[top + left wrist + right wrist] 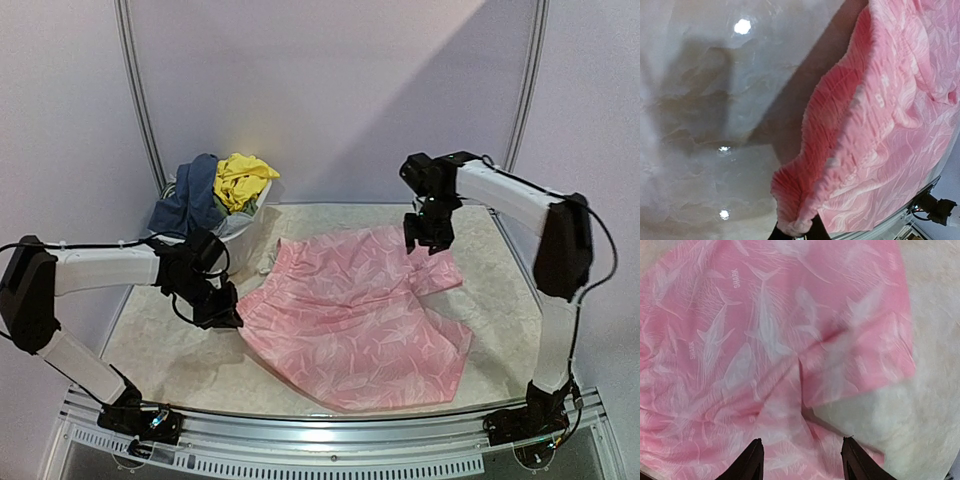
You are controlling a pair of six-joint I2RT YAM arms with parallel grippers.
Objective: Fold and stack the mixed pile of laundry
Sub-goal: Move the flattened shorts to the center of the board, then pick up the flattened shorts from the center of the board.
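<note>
A pale pink shark-patterned garment (350,315) lies spread over the middle of the table. My left gripper (222,312) is shut on its gathered waistband at the left edge, and the pinched pink band (799,220) shows between the dark fingers in the left wrist view. My right gripper (428,238) hovers open above the garment's far right part; its fingers (752,460) stand wide apart over the pink cloth (765,340) with nothing between them. A navy piece (190,195) and a yellow piece (240,178) are heaped in the tub at the back left. Grey pieces do not show clearly.
A white plastic tub (240,226) stands at the back left corner holding the other clothes. The marbled tabletop (170,350) shows bare at the front left and the far right (490,260). The metal front rail (330,430) runs along the near edge.
</note>
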